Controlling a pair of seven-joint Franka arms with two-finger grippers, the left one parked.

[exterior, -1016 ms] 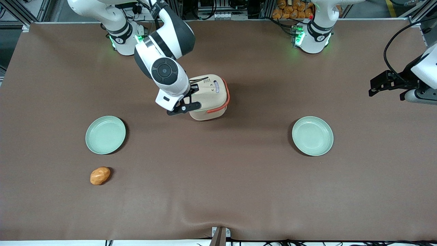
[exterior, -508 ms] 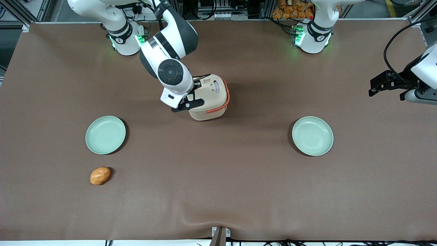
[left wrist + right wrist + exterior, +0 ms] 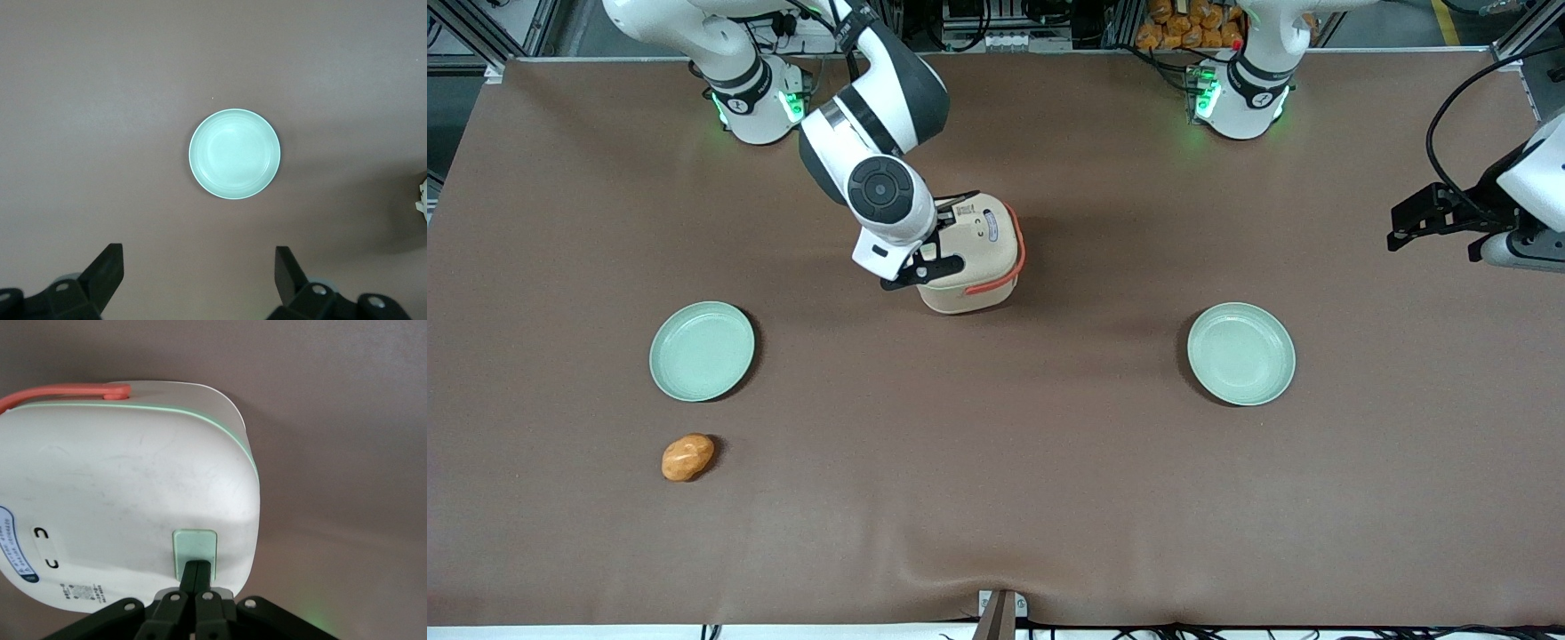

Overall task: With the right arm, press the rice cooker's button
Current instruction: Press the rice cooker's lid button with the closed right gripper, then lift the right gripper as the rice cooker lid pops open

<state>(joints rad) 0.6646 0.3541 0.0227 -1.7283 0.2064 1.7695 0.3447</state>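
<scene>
The rice cooker [image 3: 975, 255] is a small beige rounded cube with a coral-red handle [image 3: 1009, 258], standing mid-table with its lid down. In the right wrist view its beige lid [image 3: 127, 493] shows a pale green rim and a pale green rectangular button [image 3: 194, 550]. My right arm [image 3: 876, 191] leans over the cooker from the working arm's end. Its gripper [image 3: 196, 568] is shut, both fingertips pressed together and resting on the green button. In the front view the gripper [image 3: 935, 260] sits at the cooker's edge, its tips hidden by the wrist.
Two pale green plates lie nearer the front camera than the cooker: one [image 3: 702, 351] toward the working arm's end, one [image 3: 1240, 353] toward the parked arm's end, also seen as a plate [image 3: 235, 154] in the left wrist view. An orange bread-like lump [image 3: 687, 457] lies nearer the camera than the first plate.
The right arm was already at the cooker, and has moved the shut gripper only slightly across and down. The cooker, plates and orange lump have stayed put.
</scene>
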